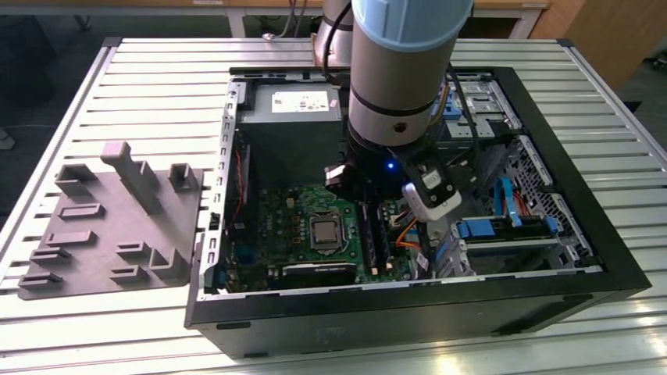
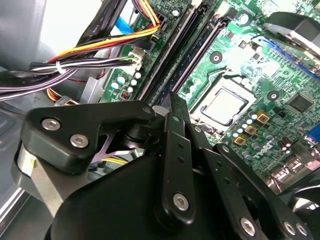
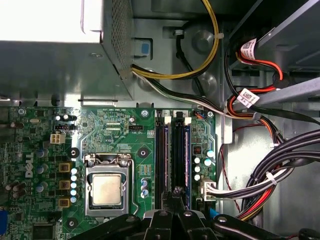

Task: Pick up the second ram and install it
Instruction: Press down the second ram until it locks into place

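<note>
My gripper (image 1: pixel 365 209) is down inside the open computer case, over the memory slots of the green motherboard (image 3: pixel 115 130). In both wrist views its black fingers meet at the tips, so it is shut (image 3: pixel 176 192) (image 2: pixel 171 102) with nothing visible between them. The tips sit at the near end of a long black slot. A dark, narrow stick that looks like the second ram (image 3: pixel 177 150) (image 2: pixel 197 55) stands edge-on in that slot. Whether the tips touch it is hidden.
The CPU socket (image 3: pixel 106 190) lies beside the slots. Bundled cables (image 3: pixel 260 180) crowd the slots' other side, and the drive cage (image 3: pixel 60 55) stands beyond them. At the exterior view's left, a grey parts holder (image 1: pixel 109 226) lies on the slatted table (image 1: pixel 156 70).
</note>
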Robot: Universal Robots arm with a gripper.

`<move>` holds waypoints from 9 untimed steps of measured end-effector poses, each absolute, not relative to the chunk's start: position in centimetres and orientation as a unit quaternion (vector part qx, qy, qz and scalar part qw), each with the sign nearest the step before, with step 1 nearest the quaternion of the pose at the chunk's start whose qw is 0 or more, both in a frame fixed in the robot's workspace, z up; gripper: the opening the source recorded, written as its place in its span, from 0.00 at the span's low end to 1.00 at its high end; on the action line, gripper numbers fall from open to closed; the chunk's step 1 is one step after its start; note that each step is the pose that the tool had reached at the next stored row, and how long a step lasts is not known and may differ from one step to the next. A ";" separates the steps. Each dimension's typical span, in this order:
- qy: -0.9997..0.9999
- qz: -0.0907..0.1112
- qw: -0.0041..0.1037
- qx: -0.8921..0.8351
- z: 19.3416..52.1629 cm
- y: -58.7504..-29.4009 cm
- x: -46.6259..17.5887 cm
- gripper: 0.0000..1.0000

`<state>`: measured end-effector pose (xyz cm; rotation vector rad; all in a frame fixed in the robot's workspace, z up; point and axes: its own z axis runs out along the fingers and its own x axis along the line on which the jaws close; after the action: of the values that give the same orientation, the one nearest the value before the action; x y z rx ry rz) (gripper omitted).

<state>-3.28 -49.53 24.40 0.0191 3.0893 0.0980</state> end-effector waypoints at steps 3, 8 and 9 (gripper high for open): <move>0.999 0.032 0.025 0.006 24.4 -49.6 -3.3 0.11; 0.999 0.032 0.025 0.006 24.4 -49.7 -3.3 0.11; 0.999 0.032 0.025 0.006 24.4 -49.7 -3.3 0.11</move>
<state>-3.28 -49.75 24.41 0.0190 3.0893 0.0980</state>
